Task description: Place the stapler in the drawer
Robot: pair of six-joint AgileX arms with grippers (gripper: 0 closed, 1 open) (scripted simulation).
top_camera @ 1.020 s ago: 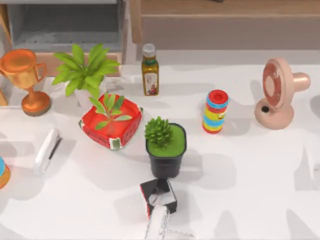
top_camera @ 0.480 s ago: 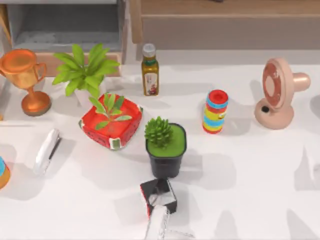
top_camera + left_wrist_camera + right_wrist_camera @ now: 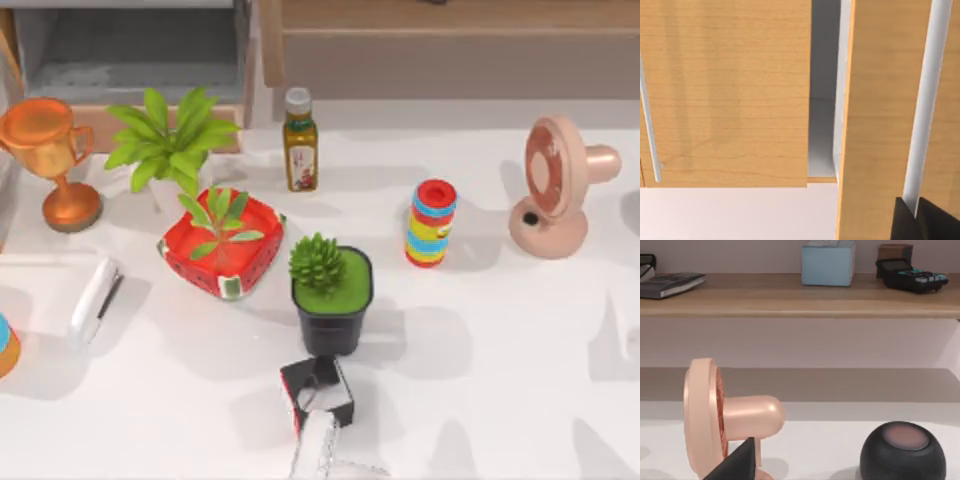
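White stapler (image 3: 93,301) untouched by fingers.

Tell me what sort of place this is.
Probably a rendered home or office desk: a white table cluttered with a stapler, potted plants, a trophy and a desk fan, an open drawer at the back, and a wooden shelf holding books.

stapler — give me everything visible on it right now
The stapler is small, white and elongated with rounded ends, a glossy plastic look, and a dark grey strip along its right edge. It lies flat on the white table near the top view's left edge, long axis tilted slightly off vertical, casting a shadow to its right. It sits below the trophy and left of the red planter. Nothing touches it; no gripper is near.
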